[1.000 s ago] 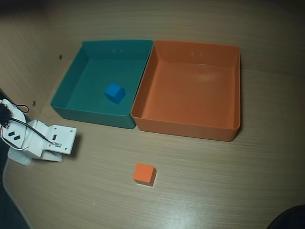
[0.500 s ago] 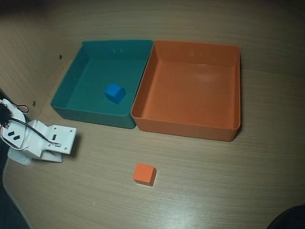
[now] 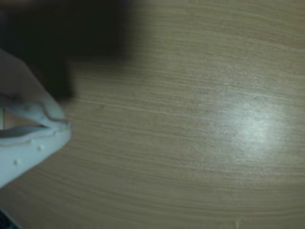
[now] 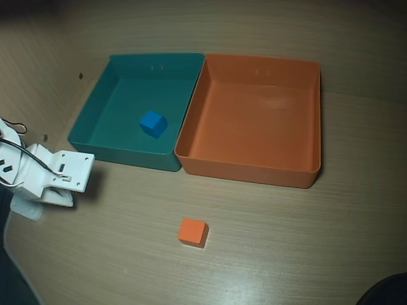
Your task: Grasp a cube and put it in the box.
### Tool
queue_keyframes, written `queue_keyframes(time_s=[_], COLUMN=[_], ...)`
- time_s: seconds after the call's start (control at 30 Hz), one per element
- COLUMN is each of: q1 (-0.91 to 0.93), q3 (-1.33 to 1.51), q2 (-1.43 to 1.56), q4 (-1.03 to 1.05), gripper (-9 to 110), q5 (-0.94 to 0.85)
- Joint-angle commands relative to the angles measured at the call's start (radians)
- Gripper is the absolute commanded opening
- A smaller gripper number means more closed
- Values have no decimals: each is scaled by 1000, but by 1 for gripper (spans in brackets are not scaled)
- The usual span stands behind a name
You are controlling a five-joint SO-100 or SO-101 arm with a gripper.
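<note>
Overhead view shows my gripper (image 4: 63, 198) parked at the left edge of the table (image 4: 305, 241), well apart from the cube (image 4: 193, 231), which sits alone on bare wood in front of the two boxes. In the wrist view my fingers (image 3: 45, 112) come to a point with their tips together and nothing between them, so I hold nothing. The cube is out of that view; only wood grain and glare show there. The box (image 4: 254, 166) is empty, its near wall just beyond the cube. Touching its left wall stands the teal box (image 4: 121, 152), with the blue cube (image 4: 152, 123) inside. I judge the path to the cube clear; afterwards I must lift over the near wall.
</note>
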Motion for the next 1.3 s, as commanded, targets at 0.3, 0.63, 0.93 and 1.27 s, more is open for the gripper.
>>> queue_keyframes(time_s=[0.3, 0.63, 0.93, 1.27], q1=[-2, -3, 0, 12], q3=[-594, -1055, -1422, -1746], q2=[-569, -1008, -1324, -1664], q4=[-9, -11, -11, -11], gripper=[27, 38, 38, 38], q5=[-5, -5, -6, -6])
